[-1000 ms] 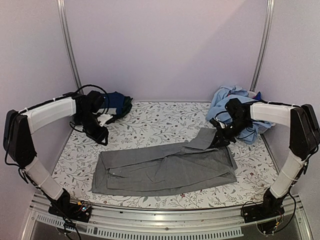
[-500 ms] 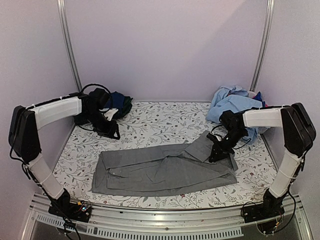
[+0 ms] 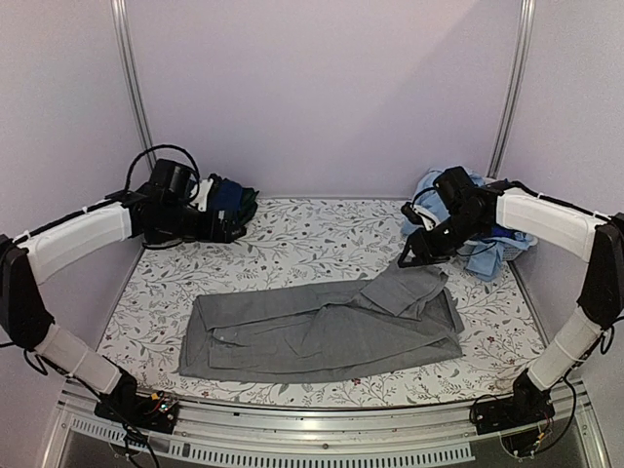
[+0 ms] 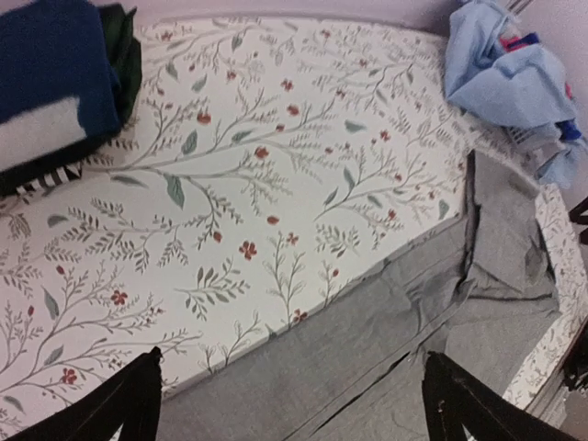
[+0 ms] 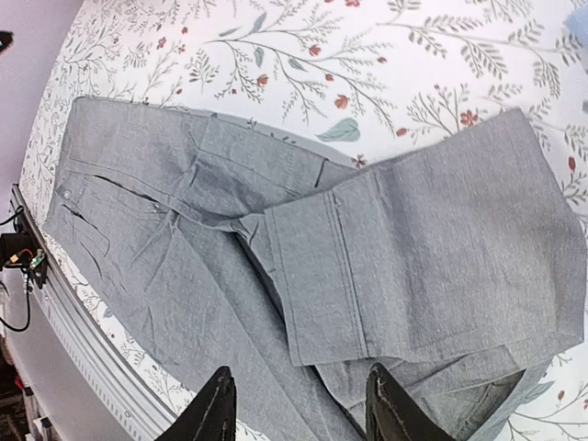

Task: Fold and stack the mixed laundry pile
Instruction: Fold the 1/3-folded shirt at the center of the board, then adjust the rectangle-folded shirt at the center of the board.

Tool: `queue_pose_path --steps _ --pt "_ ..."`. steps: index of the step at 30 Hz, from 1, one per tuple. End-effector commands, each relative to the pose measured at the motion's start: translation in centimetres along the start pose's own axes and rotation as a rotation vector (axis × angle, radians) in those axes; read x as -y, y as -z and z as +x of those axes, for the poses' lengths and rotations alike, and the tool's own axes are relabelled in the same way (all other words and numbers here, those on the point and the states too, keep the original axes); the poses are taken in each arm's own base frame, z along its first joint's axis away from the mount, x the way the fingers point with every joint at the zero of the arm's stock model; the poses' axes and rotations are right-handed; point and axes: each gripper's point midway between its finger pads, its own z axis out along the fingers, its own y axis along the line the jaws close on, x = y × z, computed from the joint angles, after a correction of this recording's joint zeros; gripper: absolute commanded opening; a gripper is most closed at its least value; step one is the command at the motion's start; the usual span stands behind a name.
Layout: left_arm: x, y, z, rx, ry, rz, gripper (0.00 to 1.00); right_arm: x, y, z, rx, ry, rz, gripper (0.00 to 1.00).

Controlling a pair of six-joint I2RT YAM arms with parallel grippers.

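A grey garment (image 3: pixel 322 330) lies flat across the middle of the table, its right end folded back over itself as a flap (image 5: pixel 432 266). My right gripper (image 3: pixel 409 257) hovers open just above that flap, with nothing between its fingers (image 5: pixel 213 412). The mixed laundry pile (image 3: pixel 453 207), mostly light blue cloth, sits at the back right behind the right arm. My left gripper (image 3: pixel 232 234) hangs wide open and empty above the sheet at the back left, next to a folded stack of navy and dark green pieces (image 3: pixel 230 199). In the left wrist view the grey garment (image 4: pixel 413 340) lies below that gripper (image 4: pixel 294 413).
A white sheet printed with leafy vines (image 3: pixel 312 239) covers the table. Purple walls close in the back and sides, with metal posts (image 3: pixel 132 88) in the corners. An aluminium rail (image 3: pixel 312 429) runs along the near edge between the arm bases.
My right gripper has let go of the grey garment's folded end and risen away from it. The left gripper has opened wide and lifted toward the back-left stack.
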Motion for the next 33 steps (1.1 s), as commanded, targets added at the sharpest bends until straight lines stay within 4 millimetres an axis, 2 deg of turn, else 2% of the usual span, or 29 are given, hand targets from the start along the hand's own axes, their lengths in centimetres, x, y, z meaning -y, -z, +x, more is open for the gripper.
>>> queue_pose_path --steps 1,3,6,13,22,24,33 --pt "0.8 6.2 -7.4 0.392 0.077 0.053 1.0 -2.0 -2.5 1.2 -0.07 0.163 0.065 0.49" --pt "0.5 7.3 -7.8 0.426 0.101 0.08 1.0 -2.8 -3.5 1.8 -0.1 0.237 0.087 0.5" --pt "0.2 7.6 -7.6 0.418 0.112 0.083 1.0 -3.2 -4.8 2.3 -0.135 0.262 0.103 0.5" --pt "-0.1 7.8 -6.6 0.398 0.122 0.068 1.0 -1.0 -8.6 3.6 -0.23 0.273 0.226 0.51" --pt "0.0 8.8 -6.3 0.419 0.113 0.061 1.0 0.3 -11.8 5.0 -0.316 0.291 0.287 0.51" --pt "0.0 8.9 -6.3 0.418 0.111 0.06 1.0 0.3 -11.7 4.8 -0.312 0.289 0.3 0.47" --pt "0.1 8.7 -6.4 0.421 0.086 0.064 1.0 -0.8 -9.9 2.7 -0.268 0.294 0.308 0.15"
